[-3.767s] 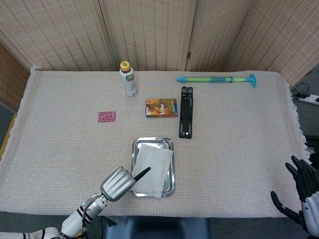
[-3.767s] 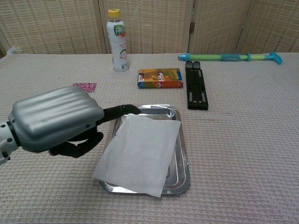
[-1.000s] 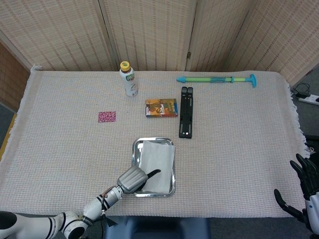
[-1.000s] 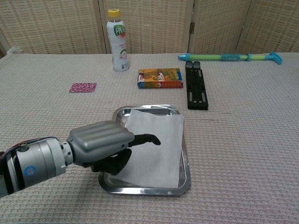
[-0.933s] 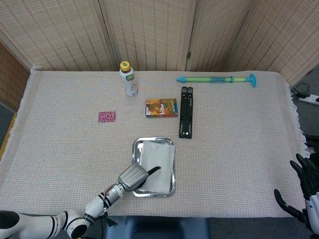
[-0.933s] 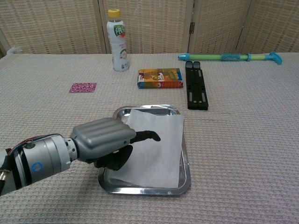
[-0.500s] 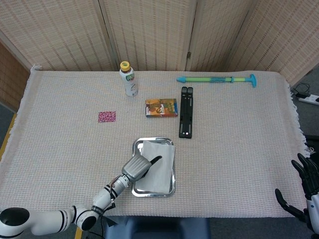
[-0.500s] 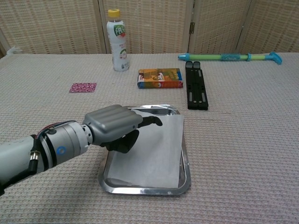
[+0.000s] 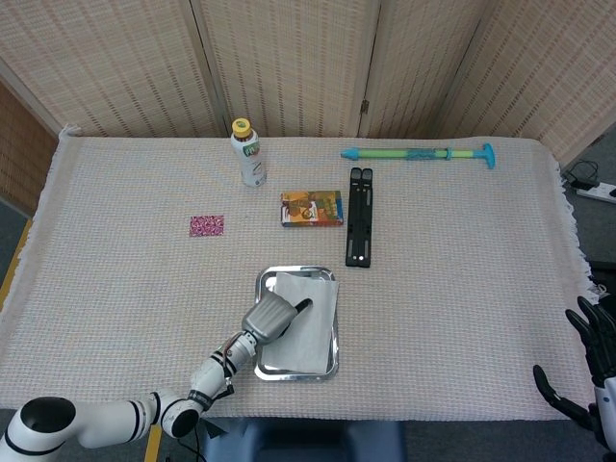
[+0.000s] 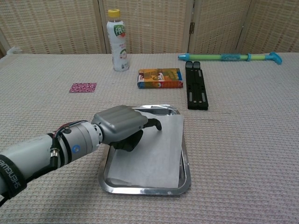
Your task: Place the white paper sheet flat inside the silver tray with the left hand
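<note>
My left hand (image 10: pixel 122 123) hovered over the far left part of the tray (image 10: pixel 184 184), fingers mostly curled under with one dark fingertip (image 10: pixel 157 125) reaching forward and down toward the paper (image 10: pixel 154 156); whether it touched the sheet I could not tell. I gripped nothing. The paper lay beneath and to the right of my hand, inside the tray, looking nearly flat, though its far right corner seemed to ride up on the rim. I judged the placing all but done: what was left was perhaps a last press to settle that corner, then lifting my hand clear. Beyond my hand stood the bottle (image 10: pixel 117 39) and the small box (image 10: pixel 160 78). My right hand (image 9: pixel 592 361) waited well off to the right, fingers spread, holding nothing.
</note>
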`<state>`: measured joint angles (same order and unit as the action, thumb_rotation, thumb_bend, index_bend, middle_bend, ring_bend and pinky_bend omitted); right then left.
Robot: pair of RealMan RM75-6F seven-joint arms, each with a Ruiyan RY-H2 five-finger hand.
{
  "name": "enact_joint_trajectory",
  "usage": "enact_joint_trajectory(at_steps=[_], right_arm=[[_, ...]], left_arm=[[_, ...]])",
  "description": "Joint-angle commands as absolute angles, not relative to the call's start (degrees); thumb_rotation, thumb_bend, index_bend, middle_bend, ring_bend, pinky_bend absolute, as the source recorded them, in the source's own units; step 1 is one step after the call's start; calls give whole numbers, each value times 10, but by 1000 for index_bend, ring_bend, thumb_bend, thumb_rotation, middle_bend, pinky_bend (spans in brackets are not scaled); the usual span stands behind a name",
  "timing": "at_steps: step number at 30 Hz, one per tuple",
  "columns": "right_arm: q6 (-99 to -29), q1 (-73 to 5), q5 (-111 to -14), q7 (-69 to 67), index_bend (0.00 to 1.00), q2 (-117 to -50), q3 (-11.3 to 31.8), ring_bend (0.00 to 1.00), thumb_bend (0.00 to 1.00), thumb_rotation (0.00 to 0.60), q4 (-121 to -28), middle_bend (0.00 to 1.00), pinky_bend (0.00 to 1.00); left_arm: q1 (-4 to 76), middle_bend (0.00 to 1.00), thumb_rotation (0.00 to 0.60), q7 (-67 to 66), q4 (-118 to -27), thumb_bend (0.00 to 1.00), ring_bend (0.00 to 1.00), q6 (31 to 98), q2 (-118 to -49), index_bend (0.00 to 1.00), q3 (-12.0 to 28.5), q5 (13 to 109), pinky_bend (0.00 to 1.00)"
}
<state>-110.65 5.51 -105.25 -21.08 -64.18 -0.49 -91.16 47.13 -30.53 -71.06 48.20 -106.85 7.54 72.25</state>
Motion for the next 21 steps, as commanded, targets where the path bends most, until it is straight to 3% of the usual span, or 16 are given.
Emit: enact_joint_trajectory(at_steps=[1,21], right_arm=[[-1107,55,-1053,-212,0,-641,-5,0,428,600,-911,0,0],[-1113,57,-1056,-212,0,-641,-5,0,429,600,-911,0,0]], left_arm=[[474,1000,600,-308,-703,1000,1000,482,-1073,209,75,719,1000],[474,1000,600,-361,-723,1000,1000,499,-1060,240,62,693,1000]])
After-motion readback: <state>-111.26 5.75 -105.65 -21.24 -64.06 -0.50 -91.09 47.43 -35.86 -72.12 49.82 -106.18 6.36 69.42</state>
